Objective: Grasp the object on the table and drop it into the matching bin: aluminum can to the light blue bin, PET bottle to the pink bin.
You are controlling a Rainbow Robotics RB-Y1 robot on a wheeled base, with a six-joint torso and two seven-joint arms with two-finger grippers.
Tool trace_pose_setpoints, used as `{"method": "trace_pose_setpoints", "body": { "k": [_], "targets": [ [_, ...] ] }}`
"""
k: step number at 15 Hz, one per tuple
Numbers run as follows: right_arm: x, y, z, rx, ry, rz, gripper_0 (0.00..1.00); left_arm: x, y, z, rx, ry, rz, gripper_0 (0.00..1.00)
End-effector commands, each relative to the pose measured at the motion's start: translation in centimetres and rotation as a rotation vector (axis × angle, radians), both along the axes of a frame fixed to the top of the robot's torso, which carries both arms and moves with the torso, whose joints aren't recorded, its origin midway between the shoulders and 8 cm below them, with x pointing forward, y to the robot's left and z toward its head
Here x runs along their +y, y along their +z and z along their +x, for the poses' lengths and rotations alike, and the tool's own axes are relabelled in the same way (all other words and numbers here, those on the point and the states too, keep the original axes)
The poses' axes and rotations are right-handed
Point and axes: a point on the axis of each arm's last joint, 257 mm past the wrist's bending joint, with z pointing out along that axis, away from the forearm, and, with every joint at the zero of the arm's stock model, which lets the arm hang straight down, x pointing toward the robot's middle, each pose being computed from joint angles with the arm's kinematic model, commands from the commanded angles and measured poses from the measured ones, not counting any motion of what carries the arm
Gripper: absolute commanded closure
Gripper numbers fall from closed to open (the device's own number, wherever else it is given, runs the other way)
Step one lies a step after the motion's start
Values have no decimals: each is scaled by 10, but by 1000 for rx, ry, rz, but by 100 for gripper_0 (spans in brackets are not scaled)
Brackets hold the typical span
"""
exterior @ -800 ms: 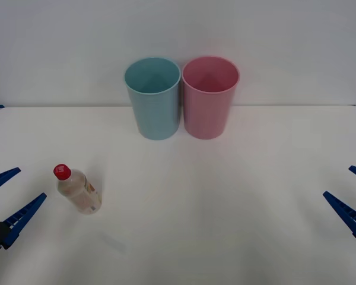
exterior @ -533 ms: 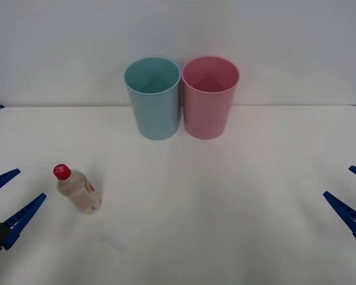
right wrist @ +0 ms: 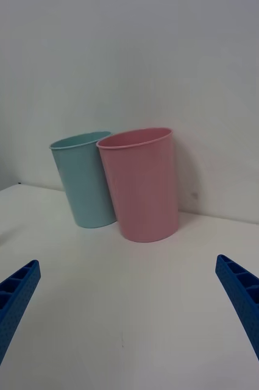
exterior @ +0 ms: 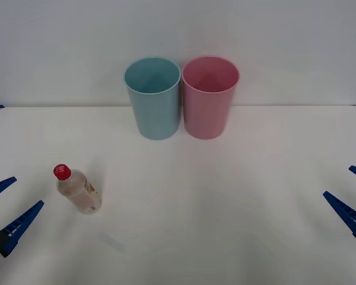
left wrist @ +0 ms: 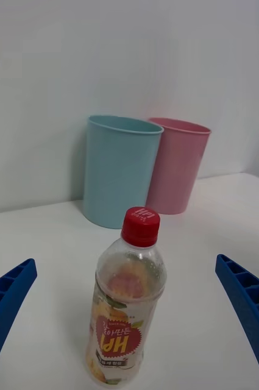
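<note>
Left gripper (exterior: pixel 5 211) slid slightly lower at lower left, jaws apart, bottle (exterior: pixel 77 190) upright beside it on the worktop (exterior: pixel 225 208), right gripper (exterior: pixel 351 202) jaws apart at lower right.

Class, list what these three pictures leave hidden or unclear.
- Front view: the left hand and right hand are cut off by the side edges.
- Bottle: label print too small to read in the front view.
- Pink bin hides part of the light blue bin.

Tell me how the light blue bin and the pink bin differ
Colour: the light blue bin is pale blue, the pink bin pink. Position: the blue bin stands on the robot's left, nearer the bottle; the pink on the right. Both are upright, tapered and open-topped, standing side by side on the table.
</note>
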Motion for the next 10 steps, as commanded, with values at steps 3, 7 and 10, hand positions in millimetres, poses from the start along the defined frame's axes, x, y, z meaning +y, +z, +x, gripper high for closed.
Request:
{"method": "trace_pose_setpoints", "body": {
  "k": [3, 7, 10],
  "targets": [
    [0, 0, 0, 0, 0, 0, 0, 9, -24, -2, 31, 43, 96, 0],
    [0, 0, 0, 0, 0, 0, 0, 15, -52, -9, 50, 73, 211, 0],
    [0, 0, 0, 0, 0, 0, 0, 13, -73, -10, 91, 83, 176, 0]
  ]
}}
